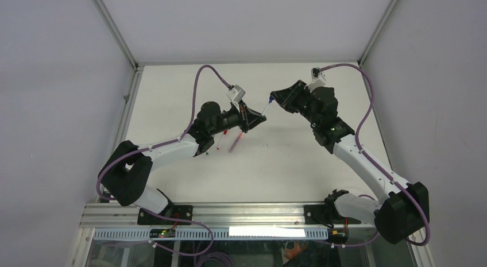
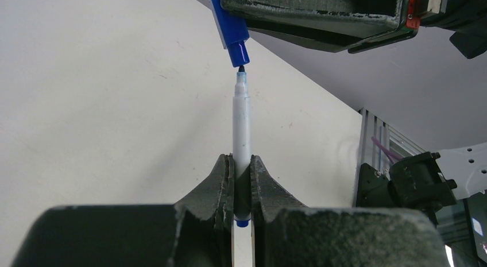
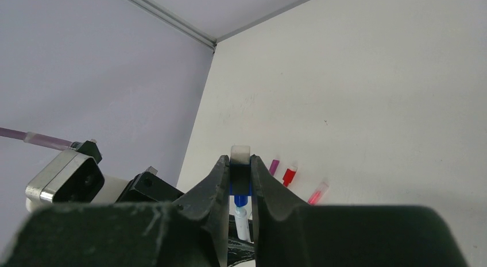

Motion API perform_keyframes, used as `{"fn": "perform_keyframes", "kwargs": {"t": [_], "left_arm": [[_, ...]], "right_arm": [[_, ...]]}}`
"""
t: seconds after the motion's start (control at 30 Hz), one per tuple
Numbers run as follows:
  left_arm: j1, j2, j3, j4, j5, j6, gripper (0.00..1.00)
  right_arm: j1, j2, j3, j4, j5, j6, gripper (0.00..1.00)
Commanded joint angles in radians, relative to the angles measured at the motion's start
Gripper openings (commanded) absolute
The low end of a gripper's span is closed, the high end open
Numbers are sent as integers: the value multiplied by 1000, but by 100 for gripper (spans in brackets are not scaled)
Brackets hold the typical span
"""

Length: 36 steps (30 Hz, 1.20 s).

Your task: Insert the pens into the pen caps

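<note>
Blue cap [image 2: 231,28], pinched in the right fingers [image 3: 218,181], meets the tip of the pen [image 2: 241,129] clamped by the left fingers [image 2: 221,181], not yet seated. The three other pens [image 3: 289,174] on the counter [image 3: 373,77] possibly await capping.

The blue pen [image 2: 241,126] has a smooth, faintly glossy white plastic barrel, the blue pen cap [image 2: 231,31] at top centre is shinier plastic, the left gripper [image 2: 242,163] is grainy matt black, and the table [image 2: 86,117] is matt white.

pens [image 2: 241,129]: 4 (1 blue, 3 red-pink) | blue pen caps [image 2: 231,27]: 1 | arms [image 1: 172,151]: 2
</note>
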Motion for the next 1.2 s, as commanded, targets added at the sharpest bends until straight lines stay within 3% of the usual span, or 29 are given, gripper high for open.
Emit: {"fn": "perform_keyframes", "kwargs": {"t": [0.0,1.17], "left_arm": [[4,-27,-2,69,8,13,0],[31,-46,8,44,-18,41,0]], "right_arm": [[7,-35,-5,66,-4,9,0],[30,-33,-60,49,-48,29,0]]}}
